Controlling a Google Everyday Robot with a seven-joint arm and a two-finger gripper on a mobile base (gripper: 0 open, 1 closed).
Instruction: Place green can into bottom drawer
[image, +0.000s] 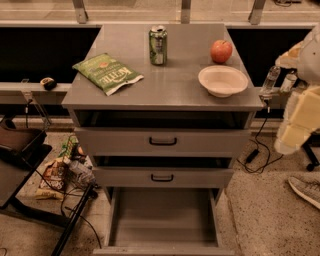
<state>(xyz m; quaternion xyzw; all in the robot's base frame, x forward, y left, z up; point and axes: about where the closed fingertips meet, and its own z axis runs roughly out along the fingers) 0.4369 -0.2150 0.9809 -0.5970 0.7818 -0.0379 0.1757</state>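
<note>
The green can (158, 45) stands near the tabletop's (175, 87) middle. The gripper (278, 82) hangs empty and spread off the right edge. Next, I think, it must reach the can.

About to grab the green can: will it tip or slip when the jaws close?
The green can stands upright, tall and narrow, so an off-centre nudge would likely tip it and set it rolling. Its smooth round side may slip in a light grip. The gripper hangs right of the cabinet top, jaws open.
</note>
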